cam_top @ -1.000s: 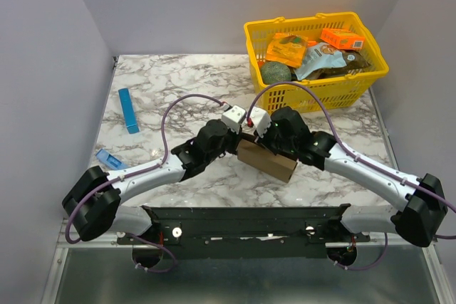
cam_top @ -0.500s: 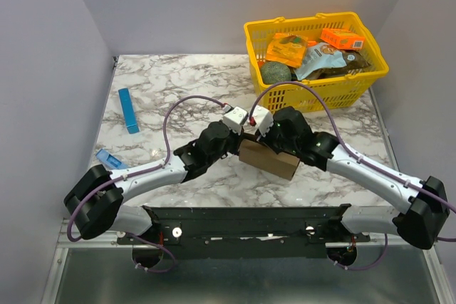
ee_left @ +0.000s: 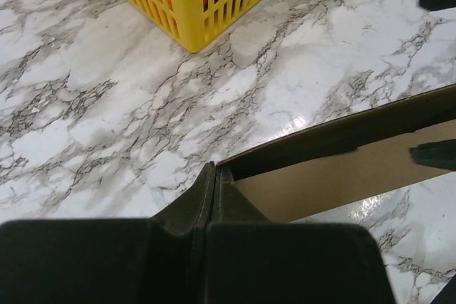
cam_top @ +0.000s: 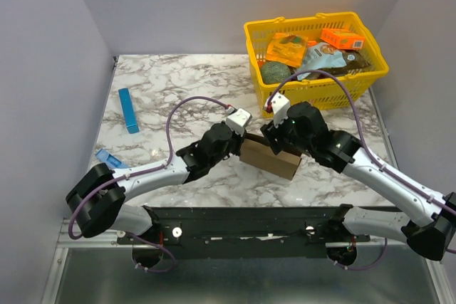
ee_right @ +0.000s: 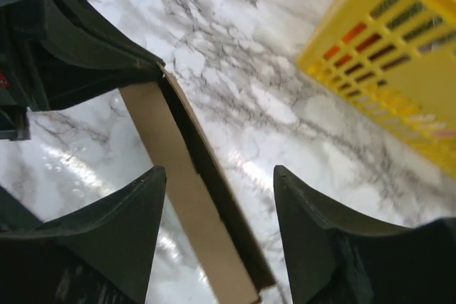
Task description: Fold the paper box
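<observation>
Mid-worktop, between both arms, we find the paper box, long axis running far-left to near-right. Left end effector looks pinched shut on its left corner. Right end effector is spread apart, straddling the upper edge. No legible print.

The middle of the counter is crowded. The paper box lies there, with the left pincer clamped on its left end and the right pincer spread wide astride its upper edge. Both arms cross the front. The yellow basket blocks the back right corner. A blue strip and a small blue piece lie near the left wall. Bare marble runs across the back left.
</observation>
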Controlling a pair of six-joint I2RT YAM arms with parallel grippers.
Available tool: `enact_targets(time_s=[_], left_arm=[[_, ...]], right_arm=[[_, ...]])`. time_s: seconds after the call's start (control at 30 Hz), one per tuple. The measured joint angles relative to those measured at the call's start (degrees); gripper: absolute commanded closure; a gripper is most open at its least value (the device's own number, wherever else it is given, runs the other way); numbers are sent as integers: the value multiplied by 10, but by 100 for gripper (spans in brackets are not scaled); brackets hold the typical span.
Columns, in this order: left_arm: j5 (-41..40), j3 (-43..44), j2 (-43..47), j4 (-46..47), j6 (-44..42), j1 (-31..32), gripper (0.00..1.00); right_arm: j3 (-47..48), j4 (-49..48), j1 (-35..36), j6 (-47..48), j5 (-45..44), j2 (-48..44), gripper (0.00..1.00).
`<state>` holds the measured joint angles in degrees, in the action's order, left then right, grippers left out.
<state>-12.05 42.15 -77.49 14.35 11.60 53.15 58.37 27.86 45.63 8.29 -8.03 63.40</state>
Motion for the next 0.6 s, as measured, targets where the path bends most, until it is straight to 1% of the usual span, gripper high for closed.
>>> enact_targets(time_s=[0.07,0.17,0.3,0.4,0.53,0.6], left_arm=[[-6,1,-2,2,0,2,100],[-12,1,-3,4,0,5,100],[-19,1,-3,4,-2,8,100],[-24,1,-4,4,-4,10,100],[-30,2,-4,4,-7,13,100],[-32,2,-4,4,-8,14,100]], right_arm=[[26,54,0,-61,-21,-6,24],[38,130,-14,-150,-46,-32,24],[28,222,-60,-232,-48,-68,28],[17,265,-87,-265,-48,-76,31],[11,293,-96,-285,-49,-59,44],[11,295,-97,-288,-50,-45,47]])
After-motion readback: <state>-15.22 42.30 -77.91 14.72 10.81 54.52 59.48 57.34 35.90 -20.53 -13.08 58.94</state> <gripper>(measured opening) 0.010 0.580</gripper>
